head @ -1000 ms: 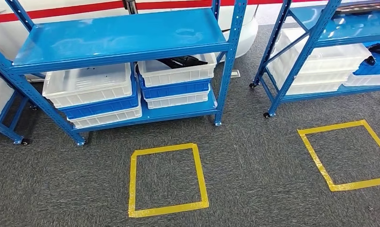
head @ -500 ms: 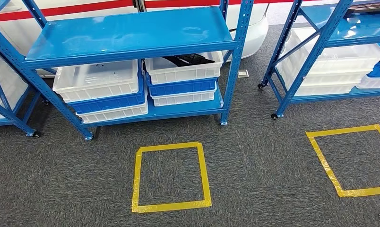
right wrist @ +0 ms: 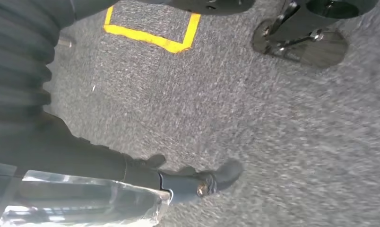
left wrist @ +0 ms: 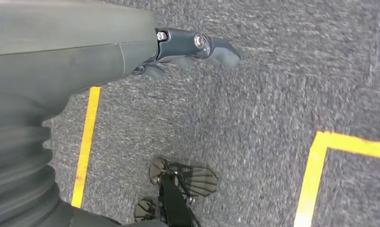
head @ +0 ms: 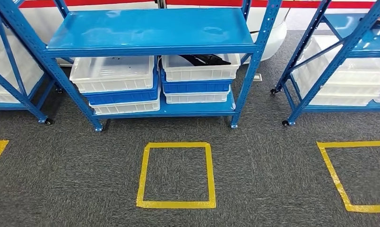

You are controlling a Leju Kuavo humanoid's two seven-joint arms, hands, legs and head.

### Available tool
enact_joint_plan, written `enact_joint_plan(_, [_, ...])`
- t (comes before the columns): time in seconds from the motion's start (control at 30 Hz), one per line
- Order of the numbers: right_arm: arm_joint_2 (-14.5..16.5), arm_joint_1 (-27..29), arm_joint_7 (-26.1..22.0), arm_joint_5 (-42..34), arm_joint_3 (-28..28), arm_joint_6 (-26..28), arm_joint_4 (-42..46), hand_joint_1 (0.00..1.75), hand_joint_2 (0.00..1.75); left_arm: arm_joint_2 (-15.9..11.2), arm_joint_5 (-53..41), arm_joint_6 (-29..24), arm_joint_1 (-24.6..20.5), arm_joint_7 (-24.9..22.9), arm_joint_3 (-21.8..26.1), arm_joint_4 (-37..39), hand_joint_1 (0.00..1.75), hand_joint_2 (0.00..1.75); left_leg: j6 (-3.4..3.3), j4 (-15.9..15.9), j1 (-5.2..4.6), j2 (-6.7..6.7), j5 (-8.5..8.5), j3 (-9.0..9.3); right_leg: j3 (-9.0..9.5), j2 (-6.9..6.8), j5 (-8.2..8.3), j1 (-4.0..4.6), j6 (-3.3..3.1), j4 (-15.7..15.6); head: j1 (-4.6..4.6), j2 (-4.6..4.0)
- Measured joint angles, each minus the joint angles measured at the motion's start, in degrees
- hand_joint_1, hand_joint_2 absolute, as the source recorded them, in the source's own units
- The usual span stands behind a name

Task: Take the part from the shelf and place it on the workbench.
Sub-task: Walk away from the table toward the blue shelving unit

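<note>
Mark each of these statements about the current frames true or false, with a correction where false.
1. The dark part lies in the top white bin of the right-hand stack on the blue shelf. True.
2. The left hand holds the part. False: it hangs over the carpet holding nothing.
3. A yellow tape square marks the carpet in front of the shelf. True.
4. The shelf's upper level carries bins. False: it is bare.
5. The right hand rests on a bin. False: it hangs above the carpet.
</note>
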State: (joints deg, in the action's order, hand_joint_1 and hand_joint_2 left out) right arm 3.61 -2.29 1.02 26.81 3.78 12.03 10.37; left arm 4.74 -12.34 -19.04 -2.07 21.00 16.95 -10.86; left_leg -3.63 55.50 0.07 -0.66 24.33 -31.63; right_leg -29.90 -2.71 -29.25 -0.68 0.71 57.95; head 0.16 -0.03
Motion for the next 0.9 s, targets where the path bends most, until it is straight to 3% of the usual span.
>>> enact_joint_plan(0.1, [-0.2,0.1,0.4,0.0,0.0,0.7,0.0,0.00,0.00,0.0,0.0,0.0,-0.1,0.1,0.0,0.0,0.00,1.75,-0.46,-0.5,-0.03,1.00,-0.55,-0.07,-5.55,2.30,-4.67,-0.22,-0.68,11.0,0.32,-0.01])
enact_joint_plan(0.13, [-0.3,0.1,0.7,-0.1,0.0,0.9,0.0,0.00,0.00,0.1,0.0,0.0,0.0,0.1,0.0,0.0,0.00,1.75,-0.45,-0.4,-0.07,1.35,-0.55,-0.12,-6.98,2.45,-5.34,-0.30,-0.47,13.6,0.34,-0.01])
enact_joint_plan(0.17, [-0.3,0.2,1.0,-0.1,0.0,1.1,0.0,0.00,0.00,0.1,0.0,0.0,0.0,0.1,0.0,0.0,0.00,1.75,-0.42,-0.4,-0.09,1.68,-0.54,-0.13,-7.41,2.50,-5.04,-0.38,0.01,14.2,0.36,-0.01])
enact_joint_plan(0.2, [-0.3,0.3,1.1,-0.2,0.0,1.2,0.0,0.00,0.00,0.1,0.0,-0.1,0.0,0.1,0.0,0.0,0.00,1.75,-0.35,-0.2,-0.08,1.98,-0.49,-0.12,-6.60,2.50,-3.77,-0.48,0.67,12.2,0.36,-0.01])
enact_joint_plan(0.27, [-0.3,0.3,1.3,-0.1,0.0,1.5,0.0,0.00,0.00,0.2,0.0,-0.1,0.0,0.1,0.0,0.0,0.00,1.75,0.11,0.4,-0.06,2.45,-0.19,-0.25,-3.01,2.58,-0.34,-0.79,1.70,4.2,0.38,-0.01])
enact_joint_plan(0.3, [-0.3,0.3,1.4,0.0,0.0,1.6,0.0,0.00,0.00,0.2,-0.1,-0.1,0.0,0.1,0.0,0.0,0.00,1.75,0.49,0.9,-0.19,2.60,0.11,-0.42,-1.57,2.65,0.91,-0.85,1.67,0.9,0.37,-0.01])
enact_joint_plan(0.37, [-0.2,0.1,1.4,0.2,0.0,1.7,0.0,0.00,0.00,0.2,-0.1,-0.1,0.0,0.1,0.0,0.0,0.00,1.75,1.29,1.6,-0.43,2.74,0.55,-0.78,-0.73,2.77,1.72,-0.73,0.81,-1.4,0.32,0.00])
enact_joint_plan(0.43, [-0.2,0.0,1.4,0.3,0.0,2.1,0.0,0.00,0.87,0.2,-0.1,-0.1,0.0,0.1,0.0,0.0,0.00,1.75,1.77,1.9,-0.32,2.74,0.74,-0.99,-0.67,2.69,1.96,-0.77,-0.05,-1.5,0.27,0.00])
enact_joint_plan(0.5, [-0.1,0.0,1.2,0.2,0.0,2.3,0.0,0.00,1.75,0.2,-0.1,0.1,0.1,0.0,0.1,0.0,0.00,1.75,2.33,4.0,0.01,2.10,2.39,-1.81,-0.40,2.58,2.23,-1.09,-0.73,-1.6,0.14,-0.01])
enact_joint_plan(0.6, [0.0,0.1,0.9,-0.3,0.0,2.3,0.1,0.00,1.75,0.2,-0.1,1.1,0.4,-0.6,0.0,0.1,0.00,1.75,3.42,14.1,0.47,1.02,8.19,-6.28,-0.40,2.22,2.35,-0.96,-1.21,-1.6,-0.13,0.00])
enact_joint_plan(0.63, [0.0,0.1,0.9,-0.7,0.0,2.1,0.4,0.00,1.75,0.1,0.0,1.4,0.8,-1.1,0.0,0.1,0.00,1.75,3.58,17.1,0.58,0.93,9.28,-7.72,-0.45,2.11,2.34,-0.84,-1.22,-1.6,-0.13,0.00])
enact_joint_plan(0.67, [0.0,0.1,0.8,-1.3,0.0,1.9,1.0,0.00,1.75,0.1,0.2,1.8,1.4,-1.6,-0.2,0.3,0.00,1.75,3.57,18.3,0.64,0.89,9.27,-8.33,-0.46,2.05,2.32,-0.72,-1.23,-1.6,-0.14,0.00])
enact_joint_plan(0.7, [-0.1,0.0,0.6,-2.0,0.0,1.5,1.7,0.00,1.75,0.0,0.5,2.3,2.2,-2.2,-0.3,0.4,0.00,1.31,3.39,17.1,0.65,0.88,8.08,-7.76,-0.42,2.08,2.31,-0.60,-1.24,-1.6,-0.14,0.00])
enact_joint_plan(0.73, [-0.1,-0.1,0.5,-2.8,0.0,1.1,2.6,0.00,1.75,-0.1,0.9,2.8,3.1,-2.9,-0.5,0.6,0.00,0.87,3.01,13.8,0.58,0.87,6.11,-6.11,-0.32,2.13,2.28,-0.50,-1.25,-1.6,-0.15,-0.01])
enact_joint_plan(0.8, [-0.2,-0.3,0.3,-4.6,0.0,0.1,4.5,0.00,0.87,-0.5,1.7,4.0,4.7,-4.3,-1.2,0.9,0.00,0.00,1.84,5.8,0.16,0.52,2.71,-2.11,-0.16,2.18,2.22,-0.30,-1.21,-1.7,-0.05,-0.01])
enact_joint_plan(0.87, [-0.3,-0.4,0.2,-6.6,0.0,-1.0,6.1,0.00,0.00,-1.0,2.6,5.3,5.9,-5.7,-2.2,1.0,0.00,0.00,0.90,2.4,-0.43,0.21,1.70,-0.46,-0.15,2.02,2.17,-0.29,-0.93,-1.8,-0.06,-0.01])
enact_joint_plan(0.9, [-0.4,-0.2,0.1,-7.5,-0.1,-1.5,6.6,0.00,0.00,-1.2,3.1,5.9,6.4,-6.4,-2.7,1.0,0.00,0.00,0.66,2.3,-0.62,0.20,1.68,-0.49,-0.11,1.88,2.16,-0.28,-0.66,-2.0,-0.10,-0.01])
